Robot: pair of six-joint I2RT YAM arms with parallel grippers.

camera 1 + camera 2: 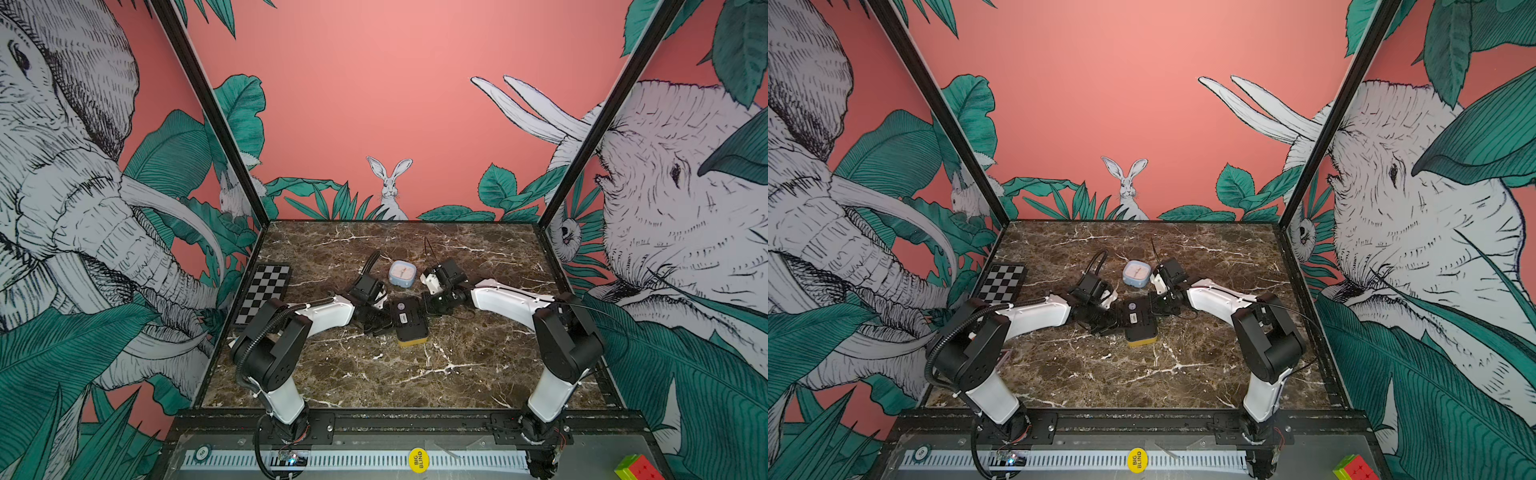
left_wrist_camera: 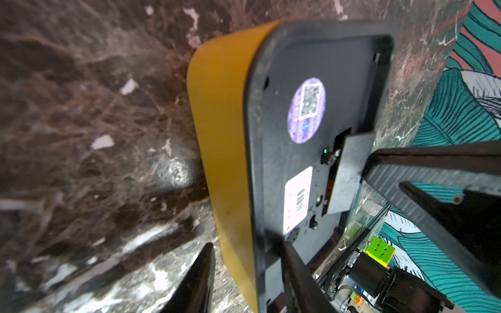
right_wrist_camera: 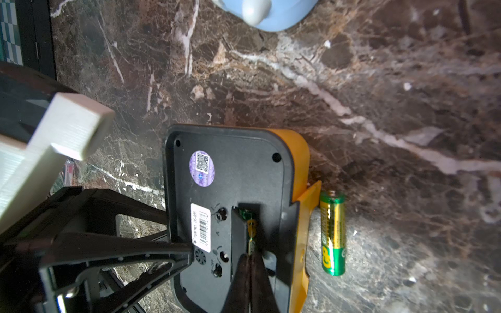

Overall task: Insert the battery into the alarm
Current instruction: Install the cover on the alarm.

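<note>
Two alarms: yellow alarm, blue alarm. Two batteries: slot battery, loose battery. Left arm and right arm stretch low. Right pincer closed tight; left pincer half open, hold unclear.

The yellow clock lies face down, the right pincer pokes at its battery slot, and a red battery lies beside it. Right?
Not quite: the battery beside the yellow clock is green and gold, not red, as the right wrist view shows. The clock does lie face down, with the right pincer poking at its battery slot.
</note>
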